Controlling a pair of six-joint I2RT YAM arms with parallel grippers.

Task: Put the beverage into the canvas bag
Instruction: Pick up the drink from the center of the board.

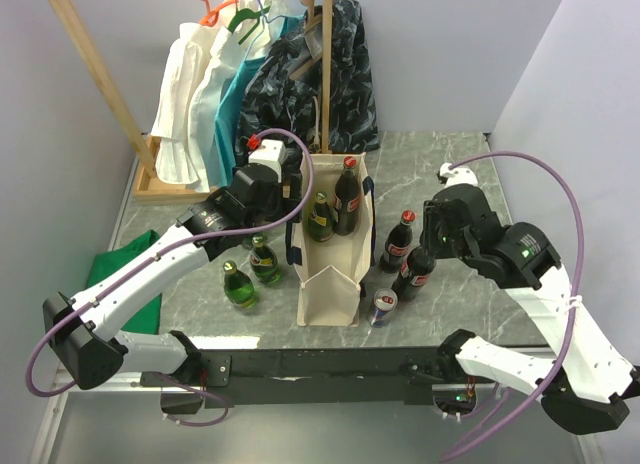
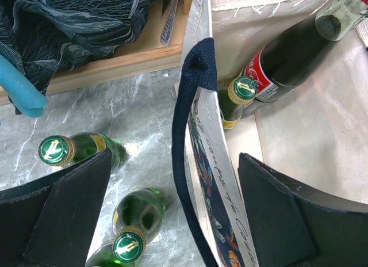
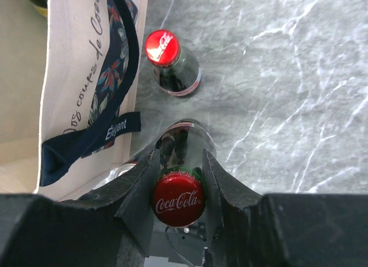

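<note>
The cream canvas bag [image 1: 331, 269] with navy handles stands open at mid-table. It holds a green bottle [image 1: 320, 217] and a cola bottle [image 1: 347, 192]. My right gripper [image 3: 178, 180] is shut on the neck of a red-capped cola bottle [image 3: 177, 202], which stands right of the bag [image 3: 69, 88]; in the top view the gripper [image 1: 426, 246] is above that bottle [image 1: 412, 274]. My left gripper [image 2: 172, 221] is open. Its jaws straddle the bag's left wall [image 2: 221, 163] and navy handle [image 2: 185, 123], touching neither. In the top view it [image 1: 295, 189] is at the bag's back left.
A second cola bottle [image 1: 399, 242] and a can [image 1: 383, 306] stand right of the bag. Three green bottles [image 1: 264, 261] [image 1: 238, 284] stand left of it. A wooden rack with hanging fabrics [image 1: 250, 74] fills the back left. A green cloth [image 1: 120, 274] lies at the left edge.
</note>
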